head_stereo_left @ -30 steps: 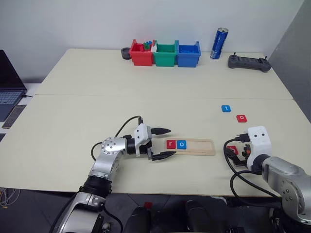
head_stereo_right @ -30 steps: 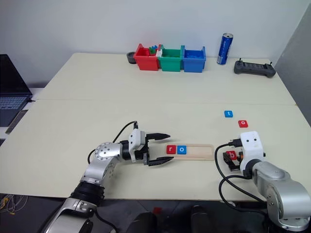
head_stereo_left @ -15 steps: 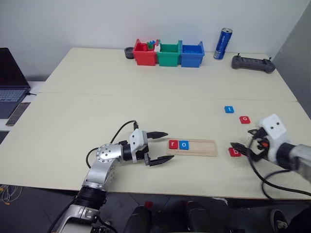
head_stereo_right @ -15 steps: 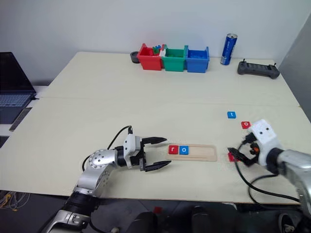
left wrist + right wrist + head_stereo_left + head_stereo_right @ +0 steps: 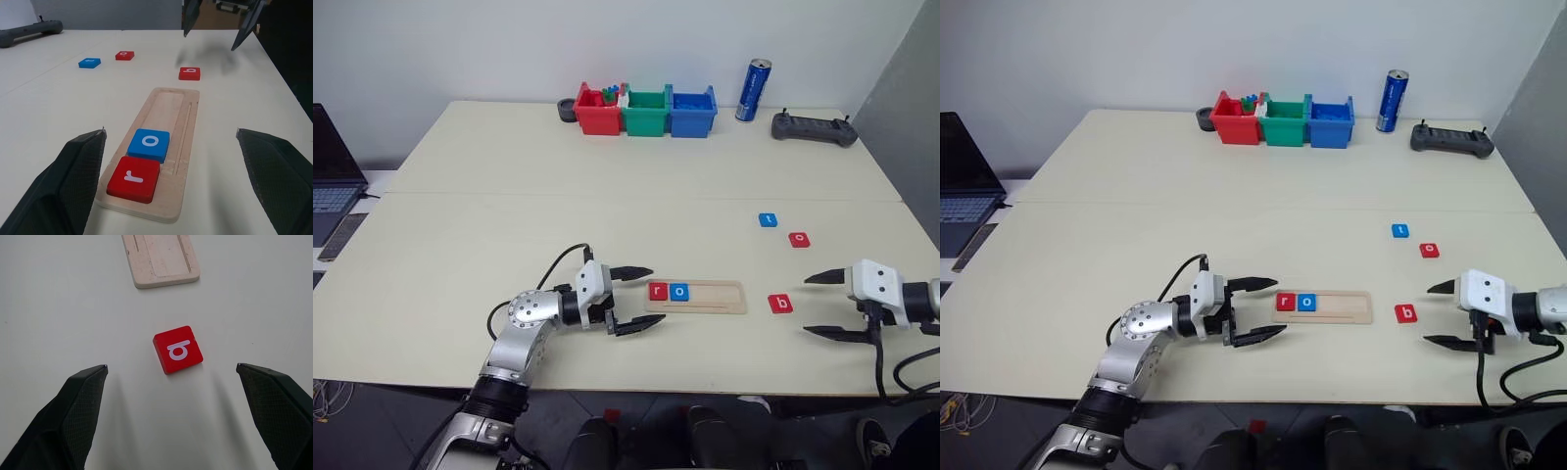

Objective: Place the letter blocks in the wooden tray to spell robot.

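Observation:
The wooden tray point(image 5: 700, 296) lies near the table's front edge. A red "r" block point(image 5: 658, 291) and a blue "o" block point(image 5: 678, 291) sit side by side at its left end. My left gripper point(image 5: 656, 298) is open and level at that end, with one finger on each side of it. A red "b" block point(image 5: 780, 304) lies flat on the table just right of the tray. My right gripper point(image 5: 805, 305) is open and points left at it from a short way off, touching nothing. In the right wrist view the "b" block point(image 5: 177, 349) lies between the spread fingers. A blue "t" block point(image 5: 769, 220) and a red "o" block point(image 5: 799, 239) lie farther back on the right.
Red point(image 5: 598, 109), green point(image 5: 646, 110) and blue point(image 5: 691, 109) bins stand in a row at the back. Right of them are a blue can point(image 5: 754, 89) and a dark controller point(image 5: 815, 127). A laptop point(image 5: 333, 176) sits off the table's left side.
My right gripper has swung out to the right from over the red "b" block and rolled, so its fingers now point left at it. The block stays put and the left arm holds still.

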